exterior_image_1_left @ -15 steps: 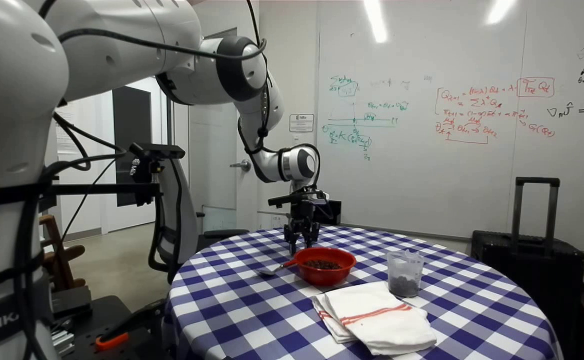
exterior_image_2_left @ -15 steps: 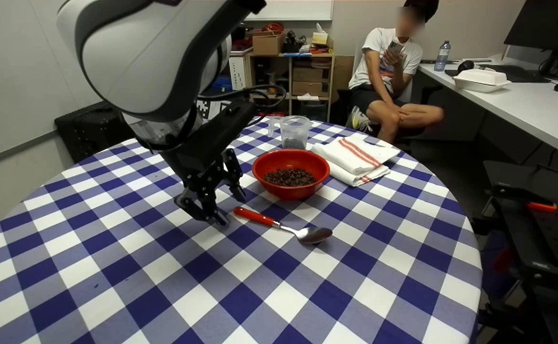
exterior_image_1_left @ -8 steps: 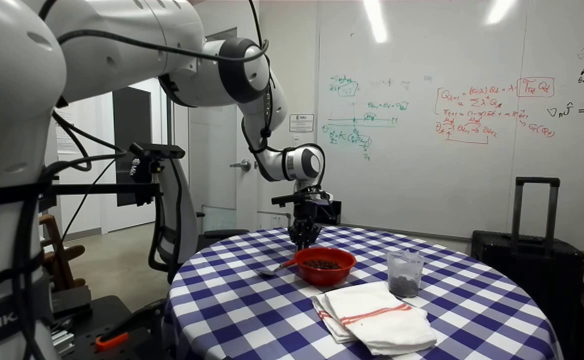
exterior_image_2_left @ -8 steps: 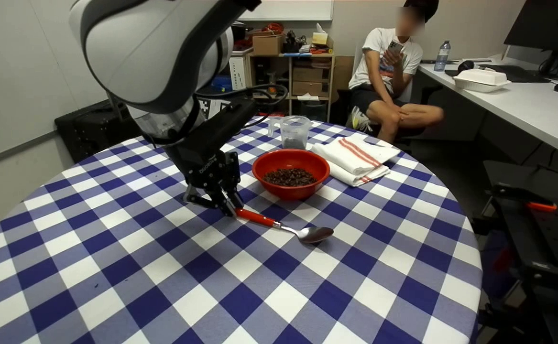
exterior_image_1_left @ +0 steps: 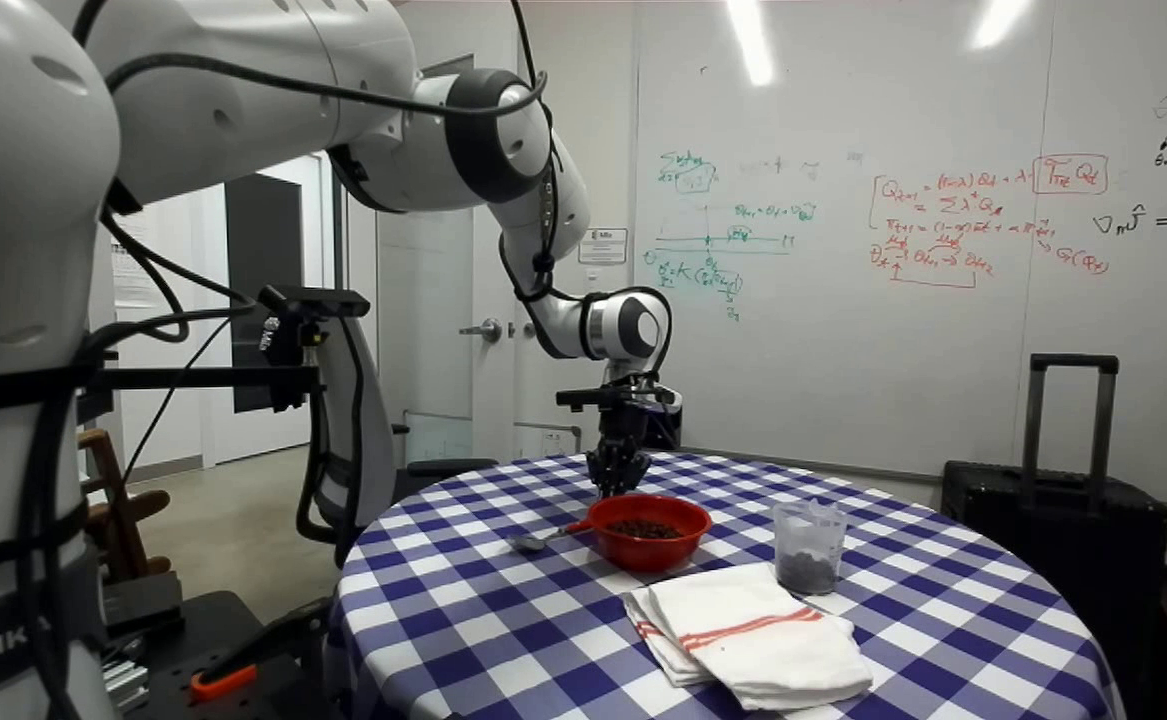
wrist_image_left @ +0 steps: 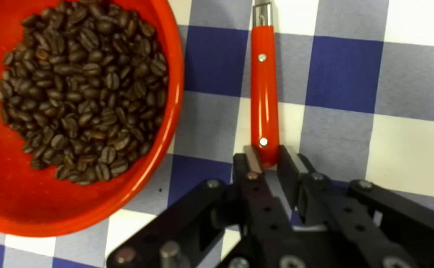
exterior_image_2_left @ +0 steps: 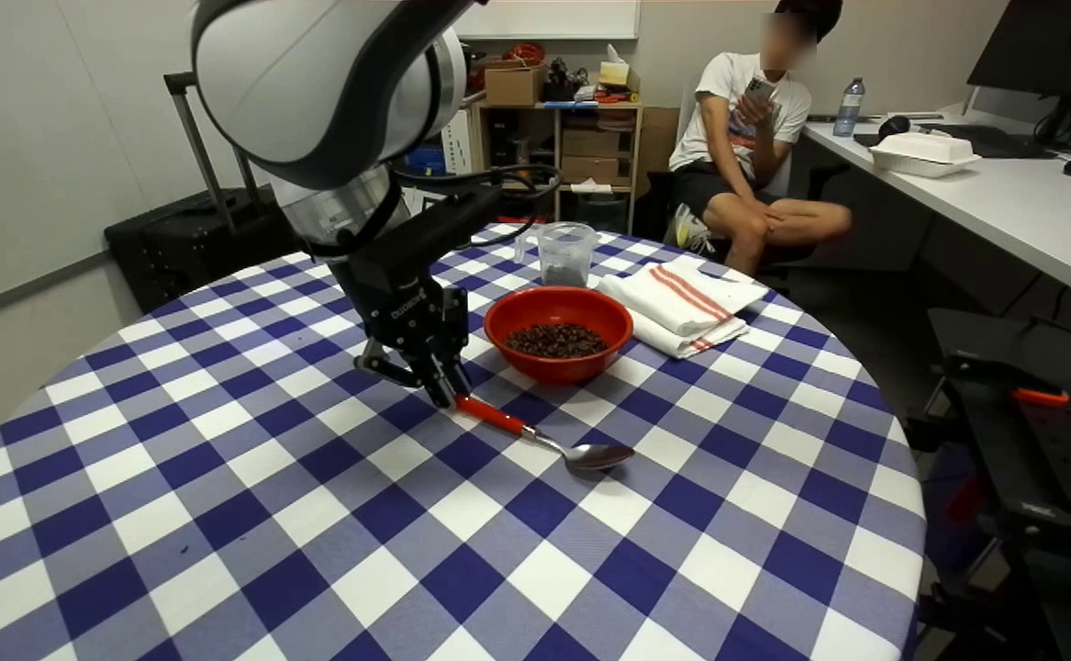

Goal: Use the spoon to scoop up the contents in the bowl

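A red-handled metal spoon [exterior_image_2_left: 496, 416] lies beside the bowl, the end of its handle between the fingers of my gripper [wrist_image_left: 266, 154]. The jaws are shut on that end, one pad on each side. In an exterior view the spoon's head points away from the gripper and casts a shadow; it seems barely off the cloth. The red bowl [exterior_image_2_left: 558, 369] holds dark coffee beans [wrist_image_left: 86, 89], its rim left of the handle in the wrist view. From across the table, the bowl [exterior_image_1_left: 648, 553] partly hides the handle and the tips of the gripper [exterior_image_1_left: 617, 484].
Beyond the bowl stands a clear measuring cup [exterior_image_2_left: 567, 252] with dark contents. A folded white towel [exterior_image_2_left: 682, 298] with red stripes lies close to both. The round table [exterior_image_2_left: 544, 588] has a checkered cloth. A person [exterior_image_2_left: 732, 156] sits past its far edge.
My gripper, open by the handle's end a second ago, has shut on it. Since then the arm has moved slightly sideways, at about the same height.
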You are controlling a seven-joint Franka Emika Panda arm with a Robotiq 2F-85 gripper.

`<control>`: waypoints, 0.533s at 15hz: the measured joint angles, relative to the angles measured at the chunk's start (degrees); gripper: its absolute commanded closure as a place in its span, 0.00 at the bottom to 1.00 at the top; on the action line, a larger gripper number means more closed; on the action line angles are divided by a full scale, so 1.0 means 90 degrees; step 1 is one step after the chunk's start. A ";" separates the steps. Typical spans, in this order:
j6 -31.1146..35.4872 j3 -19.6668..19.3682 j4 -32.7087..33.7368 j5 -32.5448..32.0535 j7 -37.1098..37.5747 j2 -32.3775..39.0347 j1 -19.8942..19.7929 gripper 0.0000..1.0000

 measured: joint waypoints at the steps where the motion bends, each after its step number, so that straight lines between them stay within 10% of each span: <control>1: 0.0001 0.0001 0.0000 0.0025 0.0000 0.0000 -0.0004 0.49; 7: 0.0032 0.0031 -0.0112 0.0264 0.0000 -0.0028 -0.0034 0.05; 8: 0.0066 0.0034 -0.0179 0.0310 0.0000 -0.0051 -0.0051 0.42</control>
